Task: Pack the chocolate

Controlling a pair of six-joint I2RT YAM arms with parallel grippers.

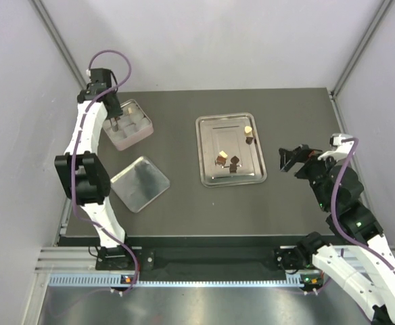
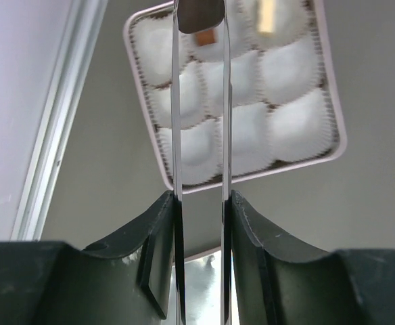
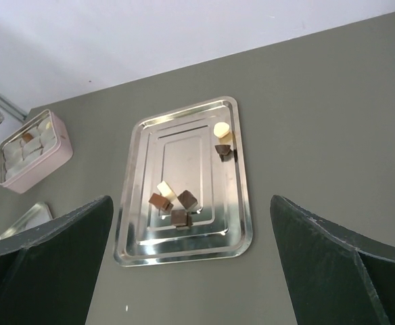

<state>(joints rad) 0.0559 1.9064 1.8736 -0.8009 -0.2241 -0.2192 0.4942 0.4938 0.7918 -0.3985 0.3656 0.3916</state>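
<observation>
Left wrist view: the tweezers in your left jaws pinch a dark brown chocolate piece (image 2: 199,15), pink compartmented tin (image 2: 338,139) beneath them; placing step, so next lower and release. Right jaws wide.

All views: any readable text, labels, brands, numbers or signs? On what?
None readable in any view.
No print shows on the pink tin, steel tray, loose lid or the tweezers in the left tool.
Any markings on the arms are too small to read.
</observation>
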